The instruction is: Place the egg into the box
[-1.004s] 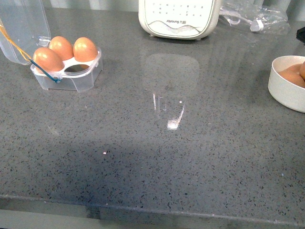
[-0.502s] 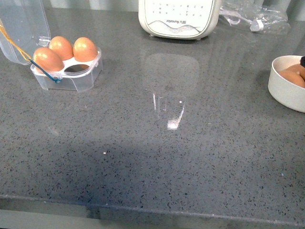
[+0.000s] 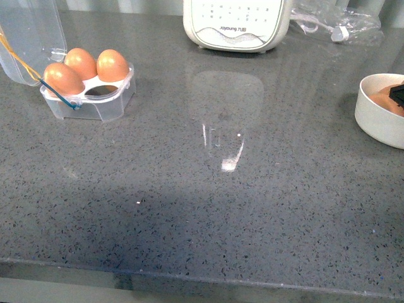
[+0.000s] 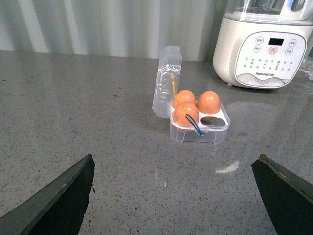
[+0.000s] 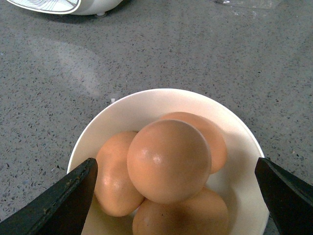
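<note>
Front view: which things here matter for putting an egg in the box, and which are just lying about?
For the job: top egg in the white bowl; clear box, lid up, one cup empty; right gripper, open over the bowl.
Lying about: white appliance; plastic bag.

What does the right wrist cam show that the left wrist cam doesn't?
Right wrist only: white bowl piled with brown eggs, top egg in front of the open right gripper. Left wrist only: box, lid up, three eggs in it, one cup empty, ahead of the open left gripper. Both: grey countertop and the white appliance.
</note>
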